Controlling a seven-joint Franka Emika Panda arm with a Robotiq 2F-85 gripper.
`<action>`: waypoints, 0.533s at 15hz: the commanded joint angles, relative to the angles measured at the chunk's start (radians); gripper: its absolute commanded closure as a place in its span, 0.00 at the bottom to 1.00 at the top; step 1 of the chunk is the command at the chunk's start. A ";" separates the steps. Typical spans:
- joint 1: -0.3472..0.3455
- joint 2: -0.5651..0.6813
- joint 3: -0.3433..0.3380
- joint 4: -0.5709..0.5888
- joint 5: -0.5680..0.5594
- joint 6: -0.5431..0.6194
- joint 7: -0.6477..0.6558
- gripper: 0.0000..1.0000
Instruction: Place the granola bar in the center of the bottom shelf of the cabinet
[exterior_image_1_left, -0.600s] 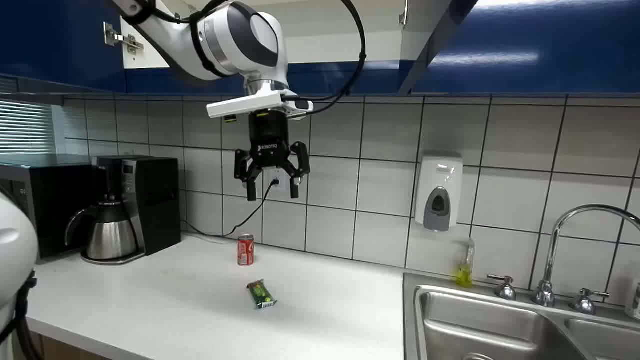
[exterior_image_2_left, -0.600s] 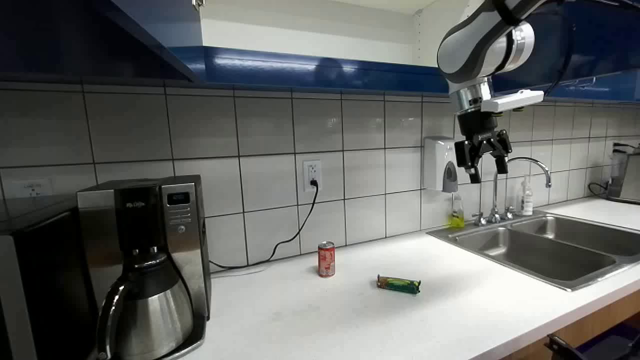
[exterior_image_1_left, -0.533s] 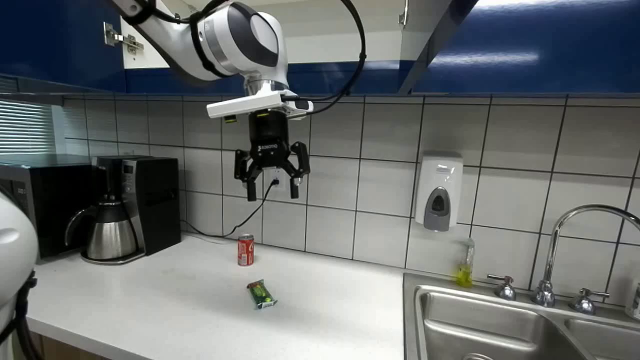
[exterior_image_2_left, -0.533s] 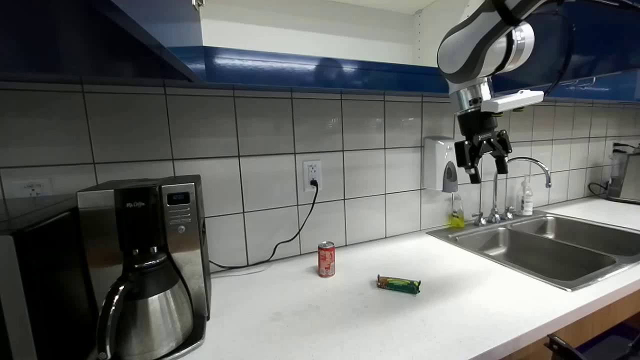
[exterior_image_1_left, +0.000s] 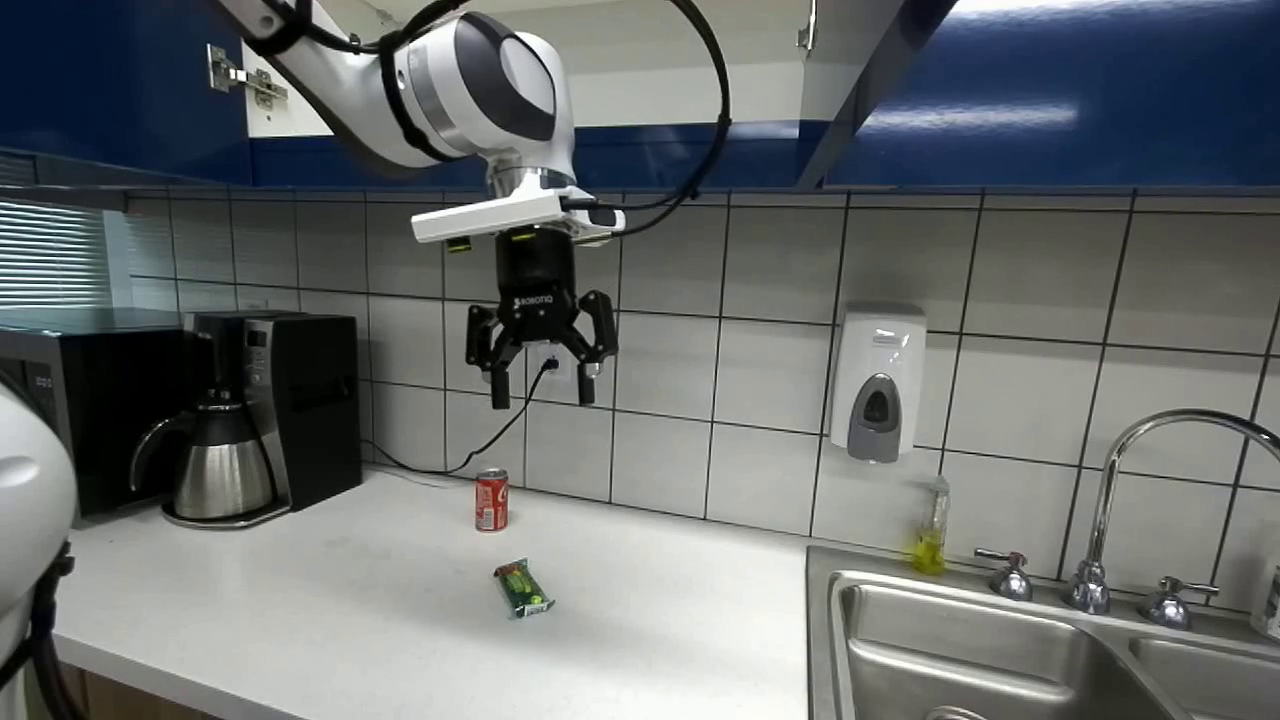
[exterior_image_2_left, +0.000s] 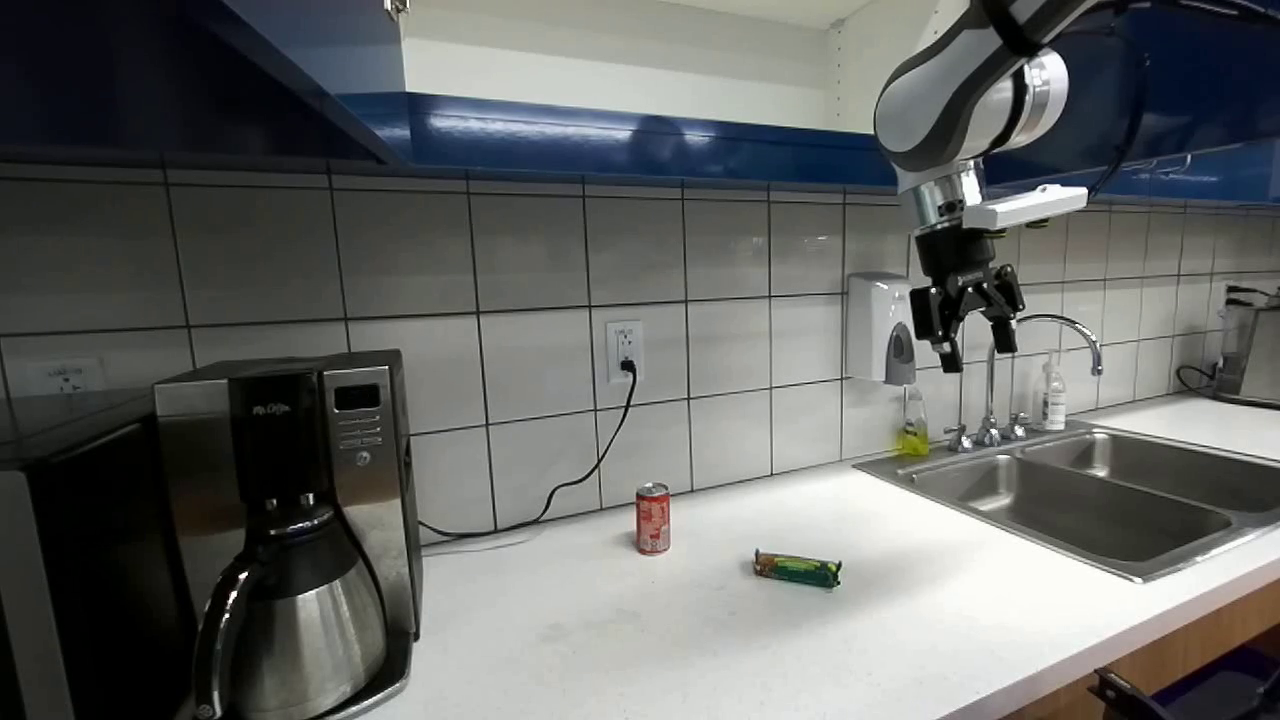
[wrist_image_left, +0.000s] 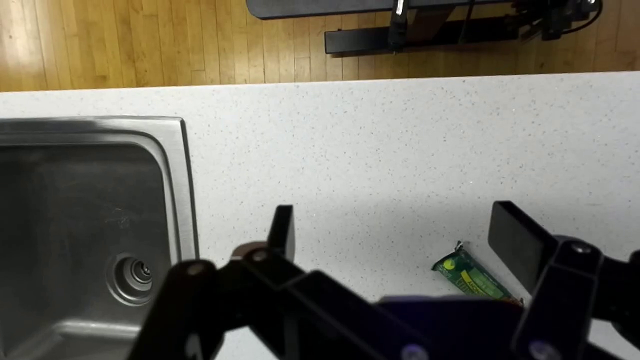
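Note:
The green wrapped granola bar (exterior_image_1_left: 522, 588) lies flat on the white counter in both exterior views (exterior_image_2_left: 797, 569). In the wrist view the granola bar (wrist_image_left: 472, 275) shows near the right finger, its far end partly hidden by the gripper body. My gripper (exterior_image_1_left: 543, 398) is open and empty, fingers pointing down, well above the counter and the bar; it also shows open in an exterior view (exterior_image_2_left: 977, 355) and in the wrist view (wrist_image_left: 392, 215). The blue cabinet (exterior_image_2_left: 620, 135) hangs above with its doors open and white interior visible. The bottom shelf's top surface is hidden behind the blue front edge.
A red can (exterior_image_1_left: 491, 500) stands behind the bar, towards the tiled wall. A coffee maker (exterior_image_2_left: 290, 540) stands at one side, a steel sink (exterior_image_1_left: 980, 640) at the other. A soap dispenser (exterior_image_1_left: 880, 385) is on the wall. The open cabinet door (exterior_image_1_left: 1060, 90) juts out overhead.
My gripper has moved slightly down and is still open. The granola bar and the can have not moved.

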 joint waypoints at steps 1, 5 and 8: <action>0.007 0.013 -0.005 -0.047 -0.008 0.035 0.005 0.00; 0.005 0.037 0.000 -0.105 -0.019 0.060 0.015 0.00; 0.004 0.080 -0.001 -0.132 -0.027 0.101 0.010 0.00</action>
